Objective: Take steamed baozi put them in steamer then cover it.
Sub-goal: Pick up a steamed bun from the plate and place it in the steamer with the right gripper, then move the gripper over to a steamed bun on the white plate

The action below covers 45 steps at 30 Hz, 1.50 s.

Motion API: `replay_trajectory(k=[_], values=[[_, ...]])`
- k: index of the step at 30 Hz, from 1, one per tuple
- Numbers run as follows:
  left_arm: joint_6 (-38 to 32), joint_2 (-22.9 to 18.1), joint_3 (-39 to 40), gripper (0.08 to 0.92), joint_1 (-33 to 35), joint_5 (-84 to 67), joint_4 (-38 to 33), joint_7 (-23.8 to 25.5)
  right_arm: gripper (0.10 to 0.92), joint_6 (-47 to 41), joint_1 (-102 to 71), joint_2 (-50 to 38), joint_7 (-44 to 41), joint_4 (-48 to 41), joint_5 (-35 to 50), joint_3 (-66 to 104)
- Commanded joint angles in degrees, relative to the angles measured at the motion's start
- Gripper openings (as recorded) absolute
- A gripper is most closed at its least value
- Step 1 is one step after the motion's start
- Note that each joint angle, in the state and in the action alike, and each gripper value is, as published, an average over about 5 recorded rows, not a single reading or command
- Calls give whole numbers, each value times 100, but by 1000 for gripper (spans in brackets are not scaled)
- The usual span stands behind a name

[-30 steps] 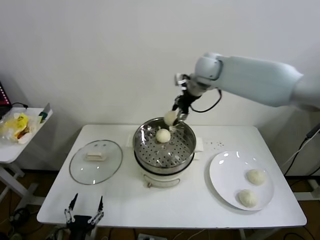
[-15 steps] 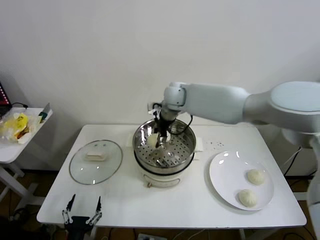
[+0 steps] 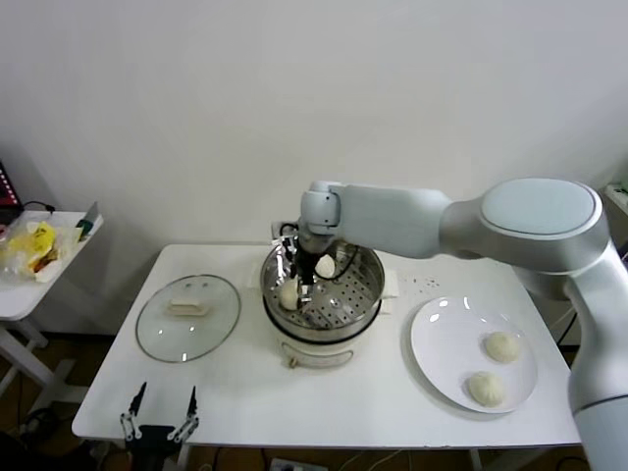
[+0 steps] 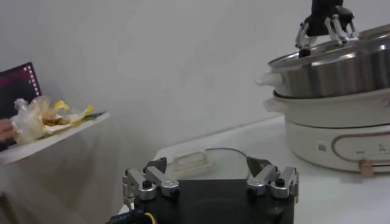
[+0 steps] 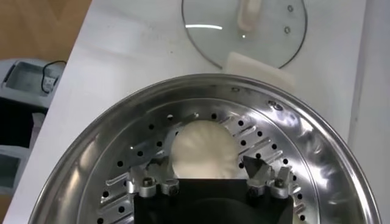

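The steamer (image 3: 363, 297) stands mid-table with two steamed baozi on its perforated tray, one at the back (image 3: 325, 266) and one at the left (image 3: 289, 292). My right gripper (image 3: 301, 287) reaches down inside the pot and is open. In the right wrist view that left baozi (image 5: 204, 147) lies on the tray between the spread fingers (image 5: 159, 173), with a small gap on each side. Two more baozi (image 3: 502, 345) (image 3: 486, 388) sit on the white plate (image 3: 446, 339). The cover (image 3: 188, 316) lies flat on the table left of the steamer. My left gripper (image 3: 157, 425) is held open in front of the table's front edge.
A small side table (image 3: 39, 285) at the far left holds a yellow bag (image 3: 34, 245). The right arm spans from the right side over the steamer's back rim. In the left wrist view the steamer (image 4: 341, 67) rises at the right, beyond the cover (image 4: 204, 159).
My right gripper came down from above the steamer's far rim into the pot's left side with a baozi. Its jaws have opened and the baozi now rests on the tray.
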Motion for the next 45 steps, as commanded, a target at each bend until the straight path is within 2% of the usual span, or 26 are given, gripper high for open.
replay_trajectory(k=[1,9,15,19,25,31,37,45], values=[[29,-17,-11,823,-20,-11,-51,-11,822,97,530,-276,-318,197,61,-63],[36,-51,28,823,-28,22,-53,-9,823,386,1905,-1997,-709,1621,202,-642],[75,-25,27,823,-50,28,-53,-1,823,284,2661,-3555,-585,3034,-386,-1321],[98,-25,20,823,-68,38,-57,4,823,304,2636,-4448,-732,3443,-1091,-1504],[118,-42,-14,823,-43,53,-62,4,823,226,1500,-5548,-670,3667,-2077,-1130],[95,-87,-70,823,29,129,-91,26,823,280,-39,-6179,-590,3693,-2974,-61],[93,-150,-100,823,59,142,-87,13,823,435,-1087,-6268,-631,3413,-3629,598],[99,-270,-57,823,36,217,17,4,823,529,-2002,-6144,-764,2960,-3977,1296]])
